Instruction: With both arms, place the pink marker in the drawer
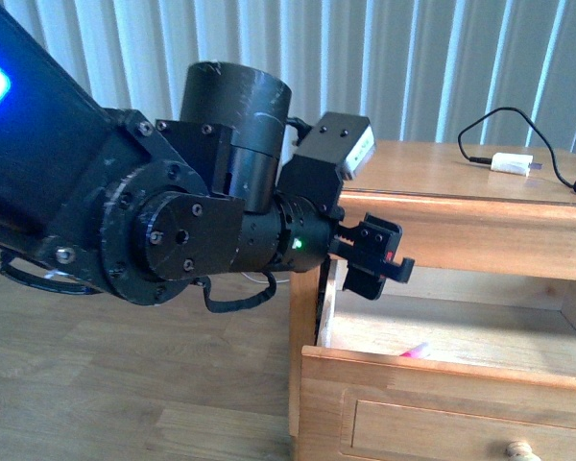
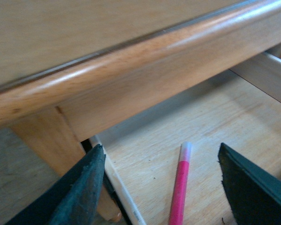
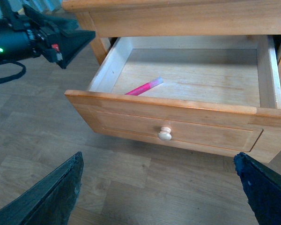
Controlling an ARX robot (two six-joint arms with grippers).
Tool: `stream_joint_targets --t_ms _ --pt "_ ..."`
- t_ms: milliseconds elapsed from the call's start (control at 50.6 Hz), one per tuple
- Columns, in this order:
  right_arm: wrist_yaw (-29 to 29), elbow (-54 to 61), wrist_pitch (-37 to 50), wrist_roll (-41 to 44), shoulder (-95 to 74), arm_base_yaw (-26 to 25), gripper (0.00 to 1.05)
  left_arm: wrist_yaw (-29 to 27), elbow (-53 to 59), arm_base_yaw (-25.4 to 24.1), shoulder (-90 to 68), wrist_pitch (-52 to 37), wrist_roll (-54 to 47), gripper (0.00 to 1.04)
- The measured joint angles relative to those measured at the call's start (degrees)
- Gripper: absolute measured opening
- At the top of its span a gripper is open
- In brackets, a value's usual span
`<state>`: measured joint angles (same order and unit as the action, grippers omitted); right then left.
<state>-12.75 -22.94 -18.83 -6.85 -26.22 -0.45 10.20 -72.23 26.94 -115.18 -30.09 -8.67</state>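
The pink marker lies loose on the pale floor of the open drawer, near its left wall. It also shows in the left wrist view and as a pink tip in the front view. My left gripper is open and empty, hovering above the drawer's left side in front of the cabinet top; it shows in the right wrist view too. My right gripper is open and empty, out in front of the drawer above the floor, facing the round pale knob.
A white charger block with a black cable lies on the cabinet top. Wooden floor lies left of the cabinet. White blinds hang behind.
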Motion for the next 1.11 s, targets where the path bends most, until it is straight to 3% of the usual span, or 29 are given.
stream_joint_targets --t_ms 158,375,553,771,929,1107 --pt "0.0 0.0 0.0 0.0 0.0 0.0 0.96 -9.4 6.8 -1.6 8.9 0.9 2.7 1.00" --pt "0.0 0.0 0.0 0.0 0.0 0.0 0.96 -13.5 20.9 -8.7 26.1 1.3 13.6 0.99" --pt "0.0 0.0 0.0 0.0 0.0 0.0 0.96 -14.8 33.5 -13.0 44.0 2.0 16.7 0.99" --pt "0.0 0.0 0.0 0.0 0.0 0.0 0.96 -17.7 47.7 -16.8 68.3 11.9 20.9 0.99" --pt "0.0 0.0 0.0 0.0 0.0 0.0 0.96 -24.2 56.8 -16.3 88.1 24.8 24.4 0.99" --pt "0.0 0.0 0.0 0.0 0.0 0.0 0.96 -27.0 59.9 -15.3 94.7 26.3 25.5 0.99"
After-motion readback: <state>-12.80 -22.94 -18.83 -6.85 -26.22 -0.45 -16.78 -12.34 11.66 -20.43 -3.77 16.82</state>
